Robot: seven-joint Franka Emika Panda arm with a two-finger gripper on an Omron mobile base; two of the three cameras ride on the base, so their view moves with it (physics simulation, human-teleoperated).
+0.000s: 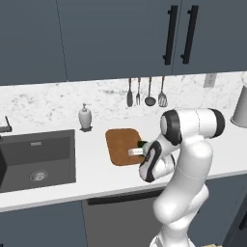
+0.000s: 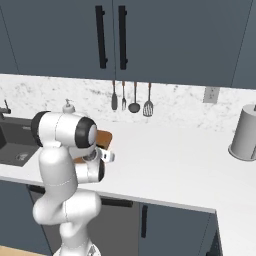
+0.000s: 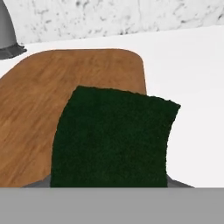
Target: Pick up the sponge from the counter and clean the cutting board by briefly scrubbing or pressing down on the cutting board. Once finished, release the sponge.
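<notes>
Dark blue cabinets hung over the long white counter (image 1: 96, 169) and its speckled backsplash, where four utensils (image 1: 145, 92) dangled in a row. My claw (image 1: 140, 148) was clenched on the sponge (image 3: 111, 138), which sat between the jaws at the right-hand edge of the cutting board (image 1: 121, 144). Seen from my hand, the sponge's dark green face covered the board's near right part and overhung its right edge toward the bare white counter; whether it pressed on the wood or hung just above it, I could not tell. From the left base camera, only a dark green sliver of the sponge showed beside my wrist.

That brown board lay on the counter roughly midway between backsplash and front edge, just right of the dark grey sink (image 1: 38, 161) set into the counter's left end. A white soap dispenser (image 1: 85, 117) stood near the backsplash between the sink's back right corner and the board's back left corner, apart from both. Its grey base also showed at the top left of my hand's view.

From the right base camera, my own elbow hid most of the board, leaving a brown strip (image 2: 103, 137) visible. A pale grey canister (image 2: 246, 134) stood near the backsplash toward the counter's far right end, well apart from the board, below a wall outlet (image 2: 210, 94).
</notes>
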